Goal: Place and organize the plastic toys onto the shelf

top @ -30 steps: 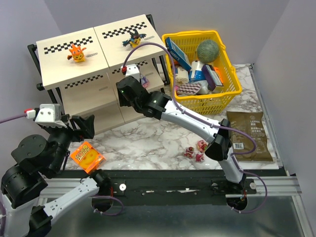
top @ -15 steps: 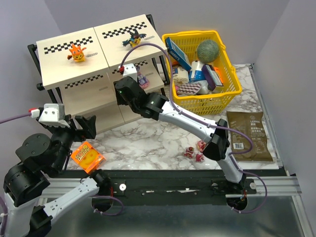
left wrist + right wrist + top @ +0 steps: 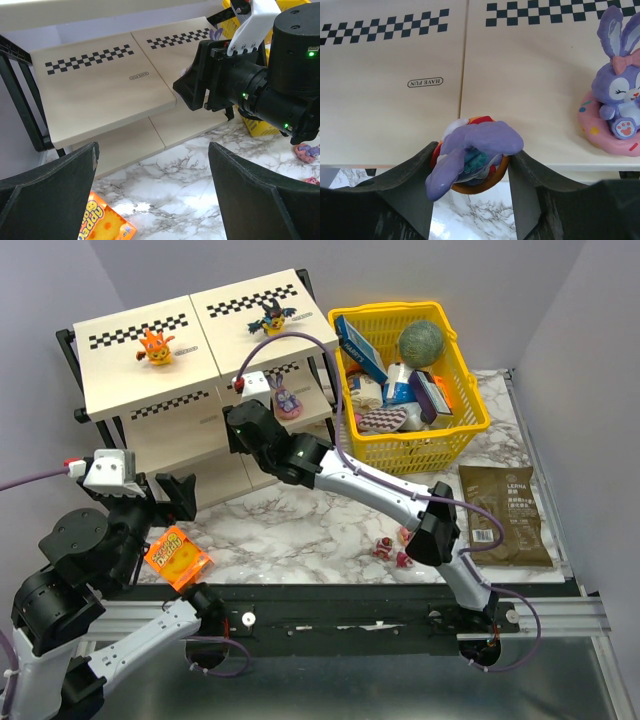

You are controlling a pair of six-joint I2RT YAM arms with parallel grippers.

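One purple figurine point(image 3: 485, 140) sits clamped in the right gripper point(image 3: 471, 165) at lower centre, straddling the front edge of the shelf point(image 3: 395, 115). Released here, it may topple off. At the left wrist view's bottom corners, the left gripper point(image 3: 152, 190) hangs spread, empty.

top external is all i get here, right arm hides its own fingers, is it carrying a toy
Observer: Yes. The right wrist view shows the right fingers closed on a purple long-eared toy, which lies on its side between them.
Operator: is it over the shelf yet
Observer: It is at the front edge of a shelf panel, partly over the marble tabletop below. I cannot tell whether it touches the panel.
Operator: any room on that panel
Observer: The seated bunny on its pink ring stands upright toward the right of that view. It is apart from the held toy, with bare panel between them.
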